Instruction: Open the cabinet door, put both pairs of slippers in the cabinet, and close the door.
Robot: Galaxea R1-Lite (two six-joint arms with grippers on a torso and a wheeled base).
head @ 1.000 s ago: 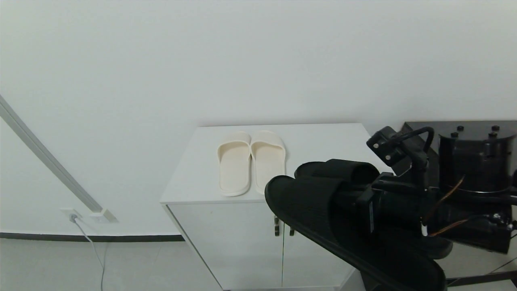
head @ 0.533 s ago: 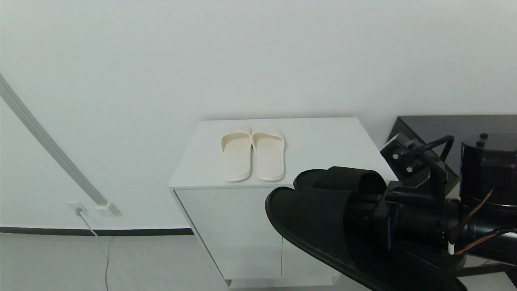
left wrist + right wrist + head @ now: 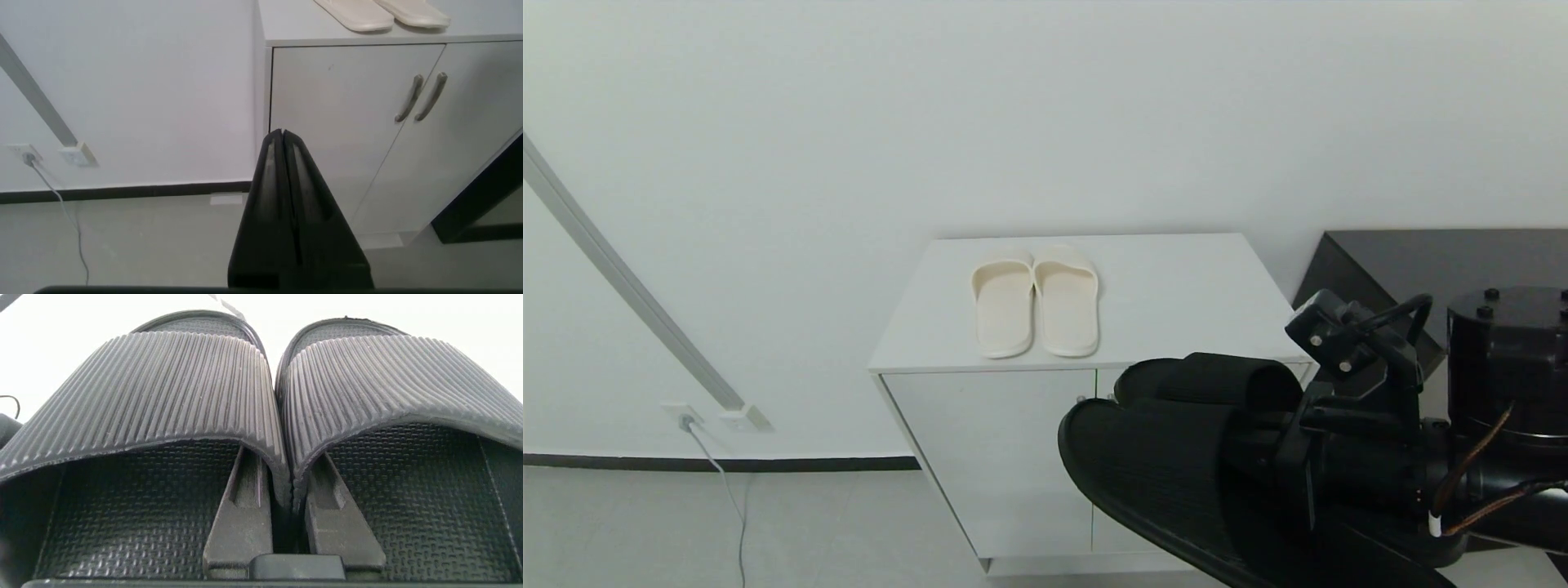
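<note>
Nearest, gripping the black slippers [image 3: 1160, 457] as one bundle in the right gripper [image 3: 286, 527]. One of the fingers [image 3: 239, 514] slid under each strap, pinching the two inner strap edges together between them, so that both shoes travel in a single carry. Held out level, toes forward, in the air short of the cabinet [image 3: 980, 441] and to its right side, not touching it.

Lower down, keeping the left gripper [image 3: 283, 139] free: jaws pressed flat together with nothing between, aimed at the cabinet front, well apart from it. Probably kept empty as the arm for the door.

Farther on, facing the two doors [image 3: 343, 122], seemingly both shut, though hard to be sure from here since the black pair hides part of the seam in the head view. Paired handles [image 3: 421, 96] upright and side by side at the seam, the obvious place to pull.

Farthest, resting on the cabinet top: the cream slippers [image 3: 1035, 302], side by side and touching, heels at the front edge, waiting their turn. Nothing stowed yet; door first.
</note>
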